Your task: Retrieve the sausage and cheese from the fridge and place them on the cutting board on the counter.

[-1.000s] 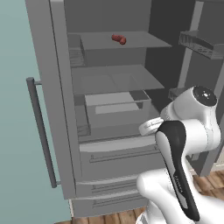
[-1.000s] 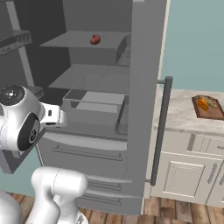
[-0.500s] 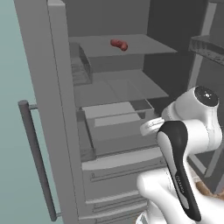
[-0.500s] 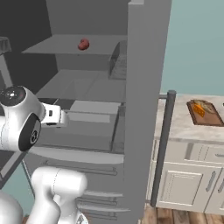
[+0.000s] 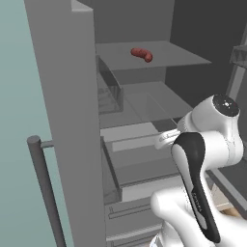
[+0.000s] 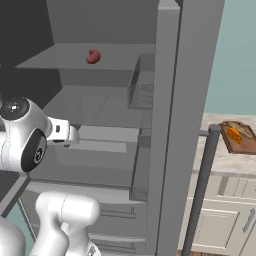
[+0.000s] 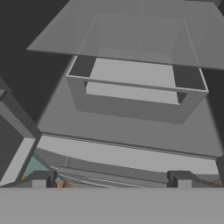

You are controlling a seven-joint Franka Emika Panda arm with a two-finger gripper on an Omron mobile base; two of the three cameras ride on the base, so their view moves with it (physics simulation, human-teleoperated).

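A pale teal wall (image 5: 19,72) is being seen behind, and cream cabinet fronts (image 6: 222,220) are being lit evenly.

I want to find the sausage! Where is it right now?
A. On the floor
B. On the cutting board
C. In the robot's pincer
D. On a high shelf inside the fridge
D: the sausage lies on a high shelf in the open fridge, well above the robot's arm.
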